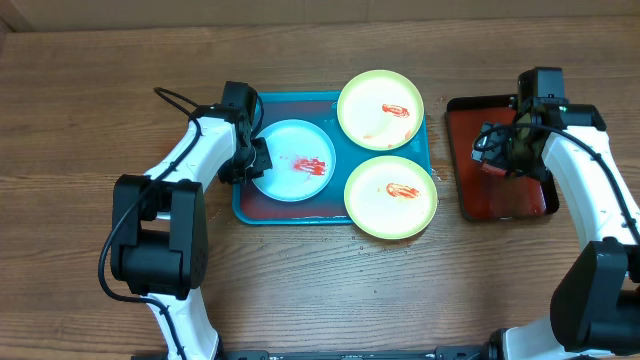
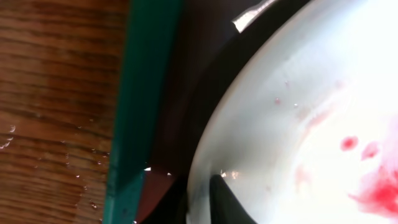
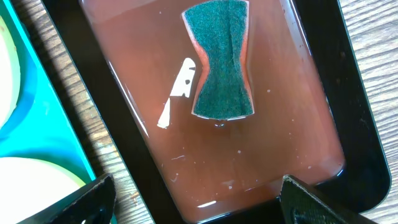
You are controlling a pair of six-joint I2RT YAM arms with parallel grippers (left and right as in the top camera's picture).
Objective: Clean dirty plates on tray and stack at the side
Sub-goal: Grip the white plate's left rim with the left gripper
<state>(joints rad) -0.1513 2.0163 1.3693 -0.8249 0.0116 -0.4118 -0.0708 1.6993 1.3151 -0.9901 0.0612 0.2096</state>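
The teal tray [image 1: 243, 205] holds three sauce-smeared plates: a pale blue-white plate [image 1: 290, 180] at the left and two yellow-green plates, one at the back right [image 1: 365, 120] and one at the front right [image 1: 385, 215]. My left gripper [image 1: 255, 160] is shut on the left rim of the blue-white plate [image 2: 298, 112]. In the left wrist view one dark finger [image 2: 227, 202] lies on top of the rim, and the tray's rim [image 2: 140, 112] runs beside it. My right gripper [image 3: 199, 208] is open and empty, above the dark-red tray [image 3: 249, 155].
The dark-red tray with a black rim [image 1: 500, 200] sits to the right of the teal tray and holds shallow liquid. A green sponge [image 3: 222, 59] lies in it, ahead of my right fingers. Bare wood table [image 1: 80, 150] surrounds both trays.
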